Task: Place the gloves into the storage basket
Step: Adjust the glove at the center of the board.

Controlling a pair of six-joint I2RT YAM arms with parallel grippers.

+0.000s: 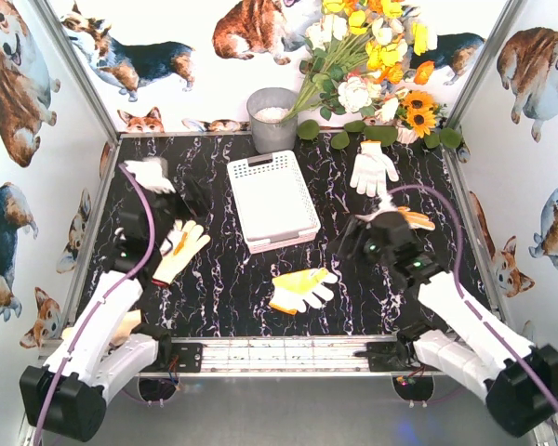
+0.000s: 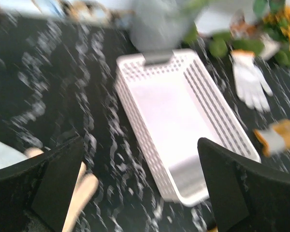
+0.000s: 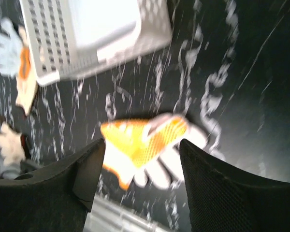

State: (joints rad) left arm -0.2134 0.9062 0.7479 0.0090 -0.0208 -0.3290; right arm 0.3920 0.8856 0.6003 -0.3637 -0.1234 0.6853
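The left gripper is spread wide, with nothing between its black fingers. Through the gap, its blurred wrist view shows the storage basket lying apart from it on the black marbled table. Just beside this gripper, on the basket side, lies a white glove with an orange streak. Another white glove lies farther back near the left wall, close to the arm's purple cable.

The right gripper is also spread and pinches nothing. Framed in its gap is the yellow-palmed glove, flat on the table and not touching either finger. The top view places this glove near the front rail, between the two arms and in front of the basket's near end. An orange-trimmed glove lies just beside the right gripper on its outer side, partly hidden by it. A plain white glove lies beyond that, toward the back.

The basket sits in the middle of the table with its long side running front to back, and every glove in view lies outside it. A round grey bucket stands just behind its far end. A bunch of flowers leans over the back right corner, and its leaves reach down near the plain white glove.
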